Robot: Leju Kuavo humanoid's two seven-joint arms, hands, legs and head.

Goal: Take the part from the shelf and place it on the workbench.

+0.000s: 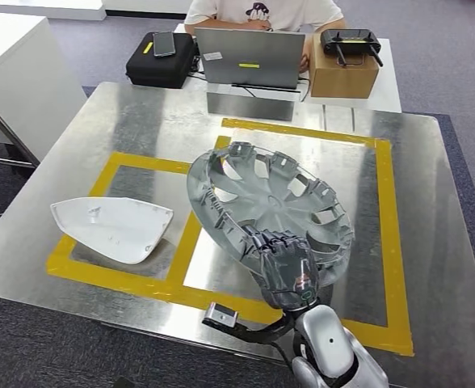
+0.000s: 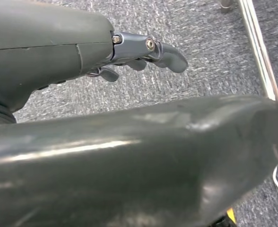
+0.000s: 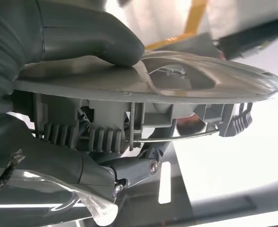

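Observation:
A grey wheel cover [image 1: 271, 206] with its ribbed inner side up is tilted over the right yellow-taped square of the metal workbench [image 1: 442, 242]. My right hand [image 1: 287, 267] grips its near rim. In the right wrist view the thumb [image 3: 91, 40] presses one face of the wheel cover [image 3: 187, 82] and the dark fingers [image 3: 137, 170] clamp the ribbed side. I cannot tell whether the far rim touches the workbench. My left hand [image 2: 144, 52] hangs over grey carpet, fingers extended and holding nothing.
A white mirror-housing part [image 1: 110, 229] lies in the left taped square. Behind the workbench a person sits at a laptop [image 1: 250, 58], with a black case [image 1: 161, 61] and a cardboard box [image 1: 343, 69] beside it. A white cabinet [image 1: 22, 81] stands at left.

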